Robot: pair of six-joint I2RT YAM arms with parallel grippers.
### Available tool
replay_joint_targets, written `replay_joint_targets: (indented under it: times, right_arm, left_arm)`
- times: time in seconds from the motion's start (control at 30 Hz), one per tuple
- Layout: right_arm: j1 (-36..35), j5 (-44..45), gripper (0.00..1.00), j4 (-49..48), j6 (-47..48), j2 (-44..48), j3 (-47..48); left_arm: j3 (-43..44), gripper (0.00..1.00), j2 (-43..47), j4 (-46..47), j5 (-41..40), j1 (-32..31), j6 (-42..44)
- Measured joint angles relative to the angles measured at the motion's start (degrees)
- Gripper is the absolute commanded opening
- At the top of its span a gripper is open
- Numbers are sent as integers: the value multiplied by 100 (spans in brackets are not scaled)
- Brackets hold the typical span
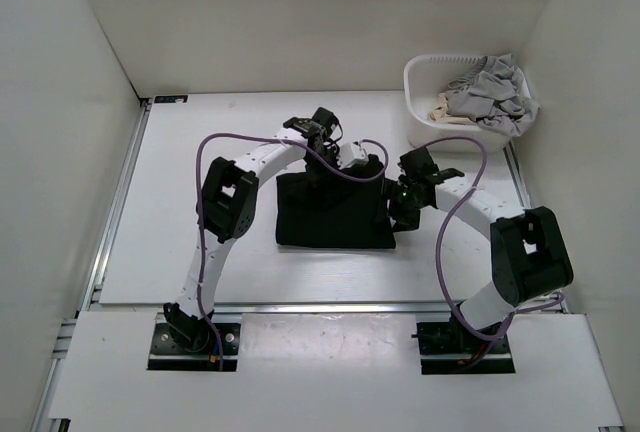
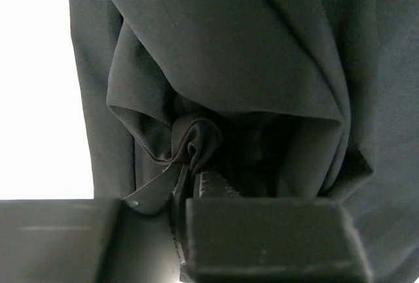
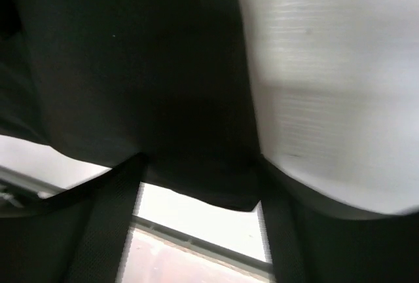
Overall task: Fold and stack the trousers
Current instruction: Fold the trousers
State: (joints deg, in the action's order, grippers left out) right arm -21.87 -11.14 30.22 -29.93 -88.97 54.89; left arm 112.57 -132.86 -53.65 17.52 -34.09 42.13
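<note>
The black fabric trousers point(image 1: 335, 217) lie folded into a rough rectangle at the middle of the white worktop point(image 1: 200, 242), between the two arms. The left claw point(image 1: 345, 165) sits at the far edge of the bundle, and the right claw point(image 1: 396, 208) at its right-hand edge. In the left wrist view, the left claw point(image 2: 157, 211) stands narrow, with a small puckered fold of the trousers point(image 2: 262, 47) pinched down into it beside its dark, blocky finger point(image 2: 268, 237). From that pinch the cloth fans upward in broad, soft pleats, matte and finely woven. In the right wrist view, a loose hem of the trousers point(image 3: 131, 67) hangs across the right claw point(image 3: 200, 230), whose textured black fingers point(image 3: 105, 224) stand apart on either side. I cannot tell whether they are pressing the cloth, since the view is blurred and very dark. At the far right corner of the worktop stands a white plastic basket point(image 1: 420, 82) with rounded corners, holding crumpled grey cloth point(image 1: 495, 92) that spills over its rim.
</note>
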Motion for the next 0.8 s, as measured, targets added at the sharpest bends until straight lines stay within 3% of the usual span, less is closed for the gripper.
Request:
replay_joint_targets:
  times: [0.1, 0.2, 0.23, 0.33, 0.63, 0.8]
  right_arm:
    - [0, -232, 48, -334, -116, 0, -212]
    - [0, -433, 37, -610, -234, -50, -345]
    - [0, -459, 28, -680, -264, -96, -365]
    - [20, -520, 15, -820, -302, -184, -479]
    - [52, -616, 15, -990, -310, -188, -688]
    - [52, -636, 19, -931, -236, -188, -723]
  left_arm:
    - [39, 14, 2, -35, 33, 2, -133]
    - [98, 14, 31, -57, 63, 46, -326]
    - [146, 14, 37, -79, 81, 68, -413]
    - [376, 14, 44, -127, 138, 240, -769]
    - [492, 15, 367, 4, 273, 1711, -1976]
    - [299, 36, 295, -2, 411, 2177, -2321]
